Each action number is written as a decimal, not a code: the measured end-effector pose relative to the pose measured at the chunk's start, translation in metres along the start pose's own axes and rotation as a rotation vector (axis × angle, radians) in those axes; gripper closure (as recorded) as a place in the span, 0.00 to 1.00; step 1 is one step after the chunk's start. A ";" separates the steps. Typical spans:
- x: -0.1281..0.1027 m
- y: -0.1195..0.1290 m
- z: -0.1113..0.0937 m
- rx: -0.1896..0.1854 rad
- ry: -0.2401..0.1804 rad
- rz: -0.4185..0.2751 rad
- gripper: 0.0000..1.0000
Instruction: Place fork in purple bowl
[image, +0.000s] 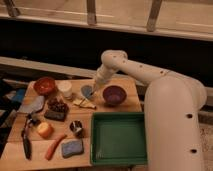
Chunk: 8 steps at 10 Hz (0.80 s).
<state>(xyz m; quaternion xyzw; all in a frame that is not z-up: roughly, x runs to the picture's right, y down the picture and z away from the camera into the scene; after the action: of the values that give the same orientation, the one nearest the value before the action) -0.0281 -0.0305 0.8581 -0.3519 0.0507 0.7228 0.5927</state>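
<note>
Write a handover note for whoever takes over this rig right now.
Gripper: low over the table, just left of the purple bowl.
Fork: probably the slim grey sliver at the gripper's tip, but this is not certain.
Done: the arm is at the bowl's side; no fork shows inside the bowl.
Left: carry the fork over the purple bowl and let it go inside.

Dim, warm yellowish light fell from above on the wooden table (127, 85), while the band behind it stayed nearly black. The white arm (167, 95) caught the brightest sheen. The gripper (93, 90), low over the table just left of the purple bowl (114, 95), was muted, with soft shadows nearby.
</note>
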 end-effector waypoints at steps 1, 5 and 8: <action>-0.012 -0.001 -0.025 -0.017 -0.038 0.017 1.00; -0.030 0.011 -0.102 -0.057 -0.152 0.054 1.00; -0.029 0.013 -0.100 -0.058 -0.148 0.053 1.00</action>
<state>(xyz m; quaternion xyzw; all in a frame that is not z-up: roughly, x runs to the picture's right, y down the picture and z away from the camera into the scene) 0.0069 -0.1071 0.7958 -0.3130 -0.0052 0.7635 0.5648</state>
